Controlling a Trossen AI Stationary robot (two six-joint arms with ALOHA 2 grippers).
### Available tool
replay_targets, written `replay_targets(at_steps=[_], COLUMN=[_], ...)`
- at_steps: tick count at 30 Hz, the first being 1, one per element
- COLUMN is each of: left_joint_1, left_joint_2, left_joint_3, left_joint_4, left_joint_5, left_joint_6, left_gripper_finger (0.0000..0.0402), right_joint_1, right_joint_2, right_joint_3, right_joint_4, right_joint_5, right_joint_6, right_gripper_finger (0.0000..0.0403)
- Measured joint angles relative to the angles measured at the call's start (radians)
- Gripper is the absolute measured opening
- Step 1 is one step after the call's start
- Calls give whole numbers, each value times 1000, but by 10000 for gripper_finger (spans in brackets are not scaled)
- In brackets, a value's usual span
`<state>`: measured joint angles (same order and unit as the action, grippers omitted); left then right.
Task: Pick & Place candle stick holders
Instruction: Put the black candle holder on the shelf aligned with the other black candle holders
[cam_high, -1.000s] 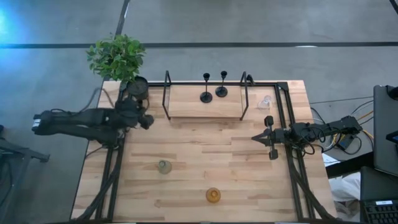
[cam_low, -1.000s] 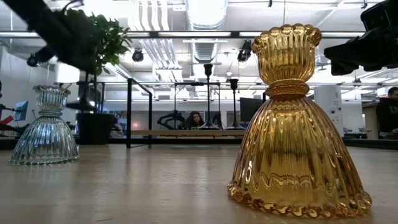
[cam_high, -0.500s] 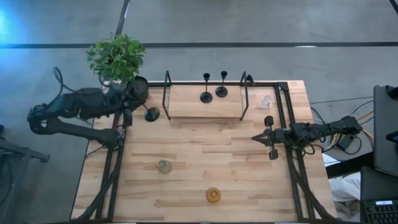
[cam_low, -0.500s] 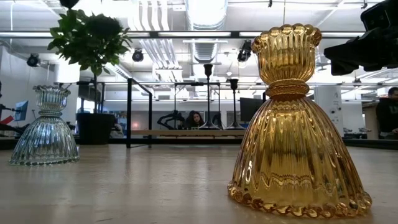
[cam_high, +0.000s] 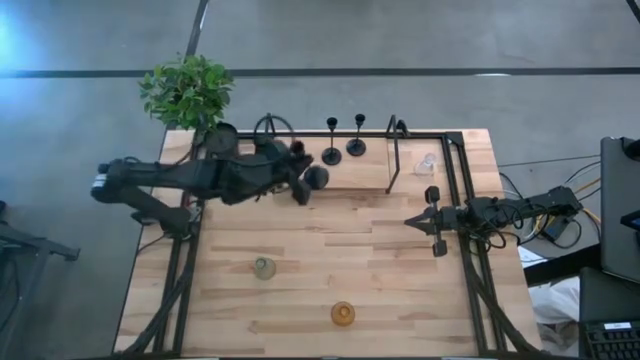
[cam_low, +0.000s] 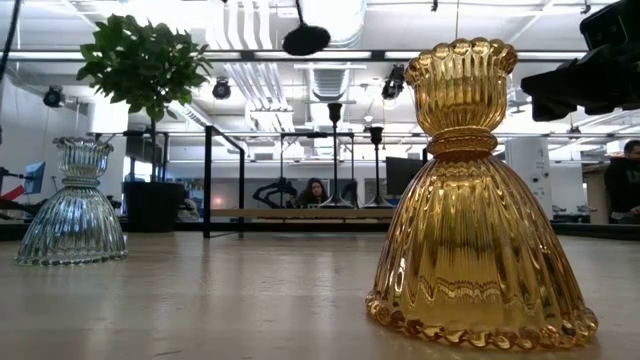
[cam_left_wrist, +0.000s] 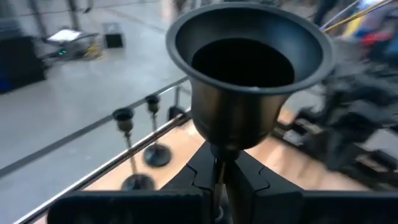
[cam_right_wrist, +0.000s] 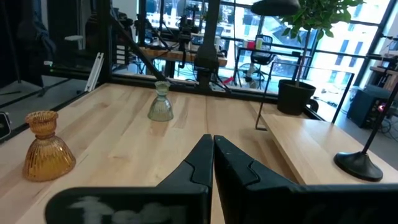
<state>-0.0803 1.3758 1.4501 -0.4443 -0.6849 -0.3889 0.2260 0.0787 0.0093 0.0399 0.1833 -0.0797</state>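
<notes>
holders first: two black candle stick holders (cam_high: 331, 155) (cam_high: 356, 147) stand side by side on the raised shelf (cam_high: 350, 176) at the far side of the table, so i judge those two as placed. a third black holder (cam_left_wrist: 249, 81) is in my left gripper (cam_high: 300, 190), carried in the air over the shelf's near left corner, its round base (cam_high: 316, 177) showing from above and hanging high in the low view. the left wrist view shows my fingers pressed on its thin stem just under the cup, almost fully together because the stem is so slim.

three glass ones look unplaced to me: the grey-green holder (cam_high: 264, 268) and the amber holder (cam_high: 343, 314) sit on the bare table nearer the front, well apart from each other, and the clear holder (cam_high: 426, 163) sits just beside the shelf's right rail, off the board as far as i can tell.

so i reckon about a third is done, one piece is under way, and the glass set remains.

my right gripper (cam_high: 428, 222) waits at the right edge of the table, fingers pressed together on nothing. the potted plant (cam_high: 187, 92) stands at the far left corner.
</notes>
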Motion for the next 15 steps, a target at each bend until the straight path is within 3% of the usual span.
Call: replay_targets(at_steps=[8, 15], left_joint_1=[11, 45], left_joint_2=[199, 273], left_joint_3=[173, 179], left_joint_4=[-104, -146], left_joint_5=[-177, -267], left_joint_6=[-144, -261], left_gripper_finger=[20, 20], right_joint_1=[0, 0], right_joint_2=[2, 2], right_joint_3=[0, 0], right_joint_4=[0, 0], right_joint_5=[0, 0], right_joint_6=[0, -1], right_gripper_finger=[8, 8])
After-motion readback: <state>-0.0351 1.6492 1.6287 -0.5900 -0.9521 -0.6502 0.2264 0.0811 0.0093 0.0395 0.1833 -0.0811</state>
